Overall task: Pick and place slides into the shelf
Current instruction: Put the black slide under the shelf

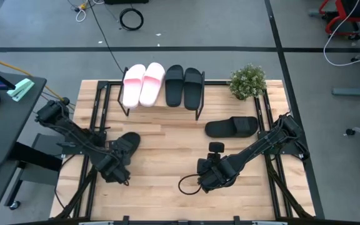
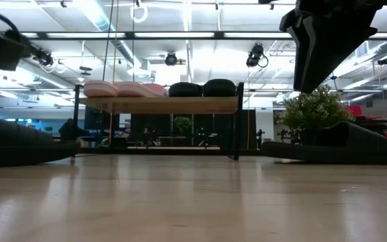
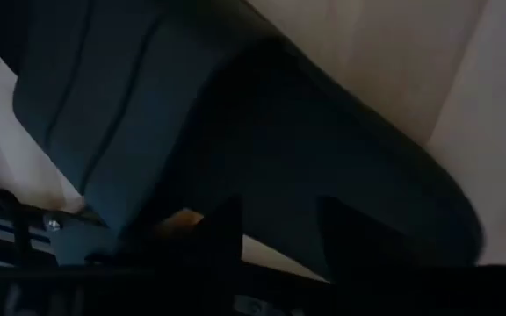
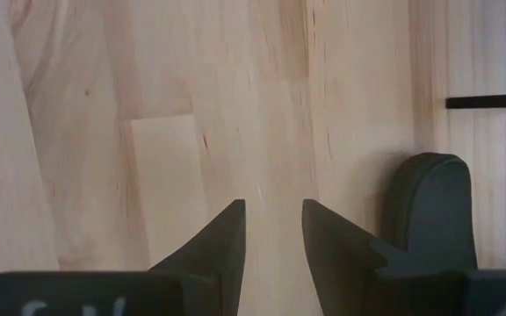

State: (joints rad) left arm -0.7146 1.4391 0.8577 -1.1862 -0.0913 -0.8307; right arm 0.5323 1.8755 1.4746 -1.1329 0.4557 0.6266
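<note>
The shelf (image 1: 161, 109) stands at the table's far edge. Its top board carries two pink slides (image 1: 142, 84) and two black slides (image 1: 184, 85), which also show in the low view as pink slides (image 2: 123, 89) and black slides (image 2: 202, 88). A third black slide (image 1: 230, 127) lies flat on the table's right part. A fourth black slide (image 1: 126, 143) lies on the left part and fills the left wrist view (image 3: 262, 132). My left gripper (image 1: 119, 164) is open, low at this slide's near end. My right gripper (image 4: 272, 211) is open, points down and hangs above bare table near the middle (image 1: 209, 173). My left gripper has its open fingers (image 3: 222, 230) right at the near end (image 3: 279, 197) of the black slide on the left, which lies on the table. I cannot tell whether the fingers touch it.
A potted plant (image 1: 247, 81) stands at the far right beside the shelf. A black cable loop (image 1: 188, 185) hangs from my right gripper. Black frame bars (image 1: 94, 134) run along both table sides. Bare wood (image 1: 167, 159) lies between the arms.
</note>
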